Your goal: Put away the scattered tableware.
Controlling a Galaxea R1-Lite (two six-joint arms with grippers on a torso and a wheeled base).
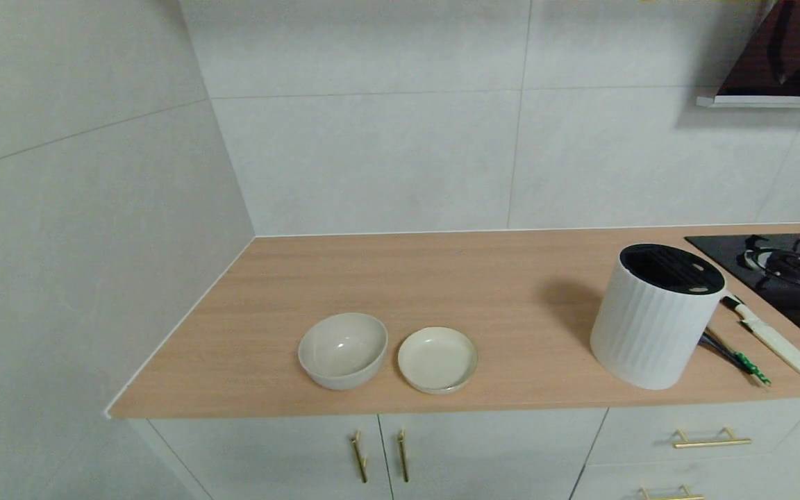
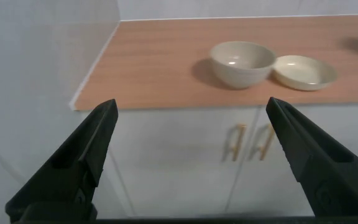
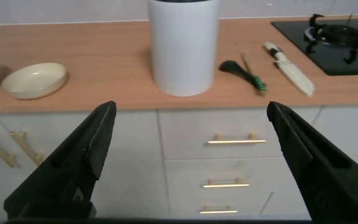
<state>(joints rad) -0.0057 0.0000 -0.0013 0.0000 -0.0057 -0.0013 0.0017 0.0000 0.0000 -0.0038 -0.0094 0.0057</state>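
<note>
Now, left jaws wide open, empty; right jaws likewise. On the tabletop (image 1: 442, 278), bowl (image 1: 342, 349) at seven o'clock, dish (image 1: 437, 359) just beside at its three; holder (image 1: 653, 316), dark utensil (image 1: 740, 360), knife (image 1: 775, 340) around four. All near the front edge, so a clumsy nudge could knock something off.

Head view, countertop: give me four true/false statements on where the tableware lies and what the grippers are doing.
1. The bowl stands upright on the countertop, to the left of the shallow dish. True.
2. The knife stands inside the white ribbed holder. False: it lies flat on the countertop, between the holder and the stove.
3. Both the left gripper and the right gripper are open, holding nothing. True.
4. The shallow dish is stacked inside the bowl. False: they sit side by side.
</note>
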